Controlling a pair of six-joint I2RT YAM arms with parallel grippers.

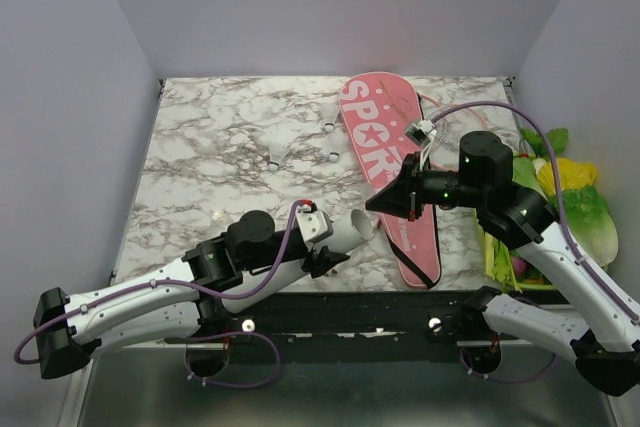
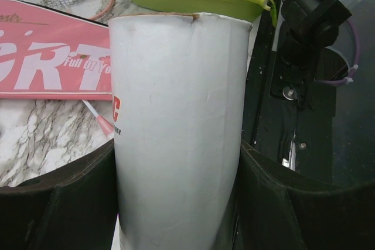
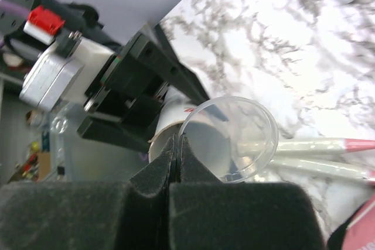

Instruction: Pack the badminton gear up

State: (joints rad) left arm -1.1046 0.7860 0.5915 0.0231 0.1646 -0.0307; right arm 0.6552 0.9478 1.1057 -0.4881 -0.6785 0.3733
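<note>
From above, the white tube (image 1: 345, 234) sits over the near edge of the table (image 1: 220, 147), grasped by the left jaws, its open end pointing at the pink bag (image 1: 385, 147) beside it. The left wrist view shows the tube filling the gap between both pads (image 2: 53, 203). In the right wrist view, the right jaws pinch the rim of a clear cap (image 3: 234, 139) at the tube's mouth.

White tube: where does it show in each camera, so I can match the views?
Top external: white tube lies low centre, in the left gripper, beside the pink bag.
Left wrist: white tube fills the centre, between the fingers.
Right wrist: white tube's open end, centre left, behind the clear lid pinched by the right gripper.
Shared landmark: the left gripper clamped round it.
</note>
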